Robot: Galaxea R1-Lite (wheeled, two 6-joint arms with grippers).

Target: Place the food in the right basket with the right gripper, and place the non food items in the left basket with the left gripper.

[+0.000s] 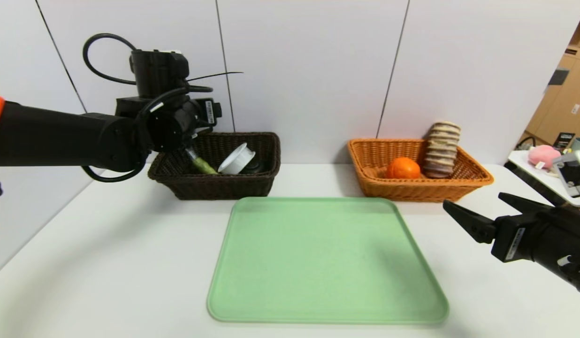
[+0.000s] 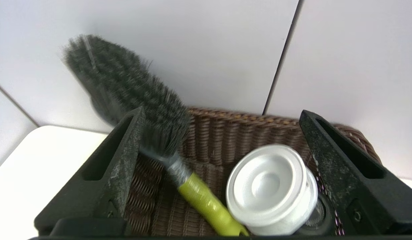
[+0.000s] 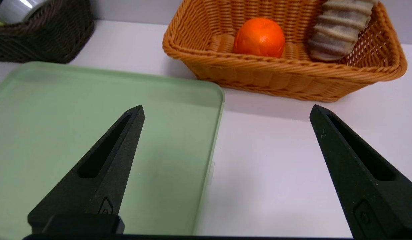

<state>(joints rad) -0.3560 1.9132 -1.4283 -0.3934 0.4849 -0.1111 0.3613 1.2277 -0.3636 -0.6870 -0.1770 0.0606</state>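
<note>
The left gripper [image 2: 222, 146], jaws wide and empty, hovered mid-frame over the dark basket [image 2: 246, 130]; its light, stiff brush [image 2: 132, 100] seemed best gripped by the green handle [image 2: 206, 200]; right gripper [image 3: 226, 133] gaped empty

White surface [image 1: 107, 244], green tray [image 1: 325, 263] flat at centre front, dark brown basket [image 1: 215, 185] behind on left, orange-tan basket [image 1: 412, 188] behind on right, baskets well apart

Hidden or unclear: my left hand [image 2: 222, 115] behind its own wrist in the head view; glass cup [image 2: 317, 213] mostly behind spool [image 2: 271, 188]; brush [image 2: 132, 100] bristles blurred.
</note>
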